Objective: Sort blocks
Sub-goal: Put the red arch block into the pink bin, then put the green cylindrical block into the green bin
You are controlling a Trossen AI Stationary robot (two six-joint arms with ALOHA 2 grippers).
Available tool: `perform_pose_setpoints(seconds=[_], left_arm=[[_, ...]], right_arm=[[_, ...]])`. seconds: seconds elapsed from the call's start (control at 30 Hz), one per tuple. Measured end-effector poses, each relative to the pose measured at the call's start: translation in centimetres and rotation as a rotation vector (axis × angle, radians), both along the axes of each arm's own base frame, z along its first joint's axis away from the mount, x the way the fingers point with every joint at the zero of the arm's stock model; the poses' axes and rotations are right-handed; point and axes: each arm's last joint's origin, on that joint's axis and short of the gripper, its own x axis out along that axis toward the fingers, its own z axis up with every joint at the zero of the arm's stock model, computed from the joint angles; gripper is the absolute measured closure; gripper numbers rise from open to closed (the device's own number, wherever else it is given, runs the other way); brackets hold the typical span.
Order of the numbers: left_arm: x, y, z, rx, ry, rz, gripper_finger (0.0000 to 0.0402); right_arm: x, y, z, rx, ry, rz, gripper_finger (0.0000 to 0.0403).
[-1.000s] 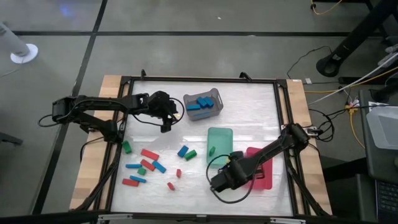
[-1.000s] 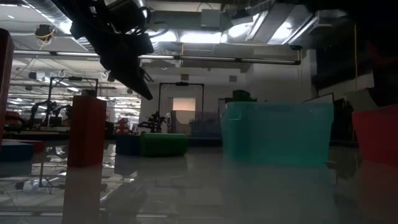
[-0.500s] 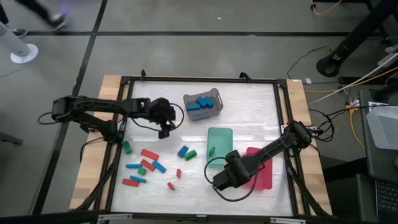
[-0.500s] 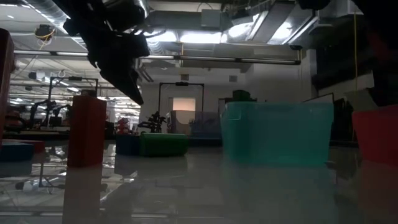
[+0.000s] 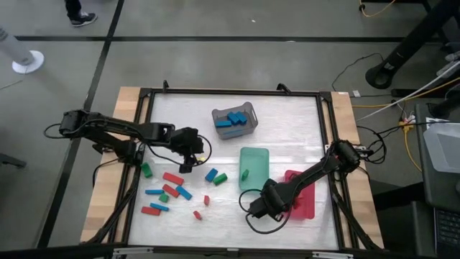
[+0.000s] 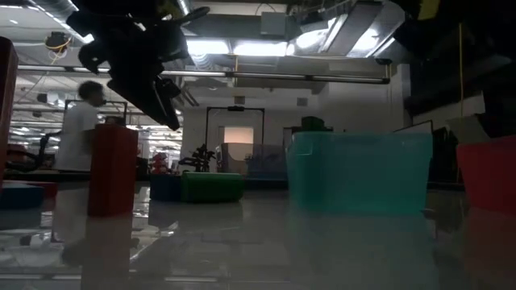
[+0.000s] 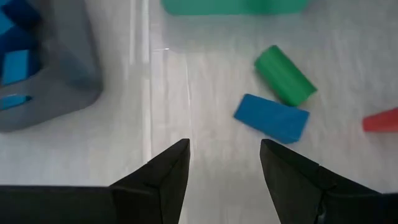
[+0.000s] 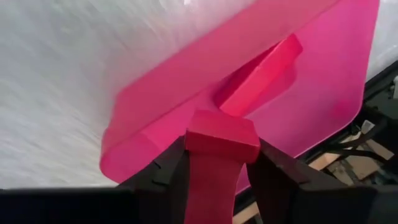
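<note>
right arm: drop the red block in the red tray, left arm: line up on blue

my right gripper (image 8: 214,163) is clamped on a red block (image 8: 219,155), held upright between the fingers, already over the red tray (image 8: 311,93) near the table's front right corner. one red bar (image 8: 258,76) already lies inside that tray. to do this well, i'd keep the block clear of the tray's wall before letting go, since the rim sits close to it and a low pass would likely shove the tray. release low and flat so it doesn't bounce out or land on the bar already there.

my left gripper (image 7: 224,165) hangs with jaws apart and nothing between them, over the table's middle left. ahead of it sit a blue block (image 7: 272,117) and a green block (image 7: 285,75), touching or nearly so. the blue one lies skewed to my fingers, so i'd rotate the wrist to square up first, then come down on it alone without nudging the green.

the grey basket (image 5: 234,120) near the table's back edge holds blue pieces, and the green tray (image 5: 253,169) at the middle holds one green piece. the rest of the loose blocks (image 5: 169,191) lie scattered toward the front left corner, red, blue and green mixed. much sorting is left, i reckon.
</note>
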Motion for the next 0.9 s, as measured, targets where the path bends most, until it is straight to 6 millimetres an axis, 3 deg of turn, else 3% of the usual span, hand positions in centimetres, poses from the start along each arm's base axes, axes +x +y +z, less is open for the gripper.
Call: perform_pose_setpoints(seconds=[0.23,0.43,0.73,0.9], left_arm=[[0.4,-1.4,-0.1,-0.049,-0.021,0.004,0.0218],[2.3,-3.2,-1.2,-0.105,-0.086,-0.002,0.0218],[4.4,-5.6,-2.8,-0.139,-0.163,-0.052,0.0218],[5.4,-6.4,-3.9,-0.107,-0.146,-0.012,0.0218]], right_arm=[[0.0,0.0,0.0,0.017,0.011,-0.008,0.0260],[-0.1,0.1,0.0,0.038,0.025,-0.024,0.0256],[0.0,0.0,0.0,0.019,0.020,-0.047,0.0176],[0.1,-0.1,0.0,0.018,0.019,-0.050,0.0153]])
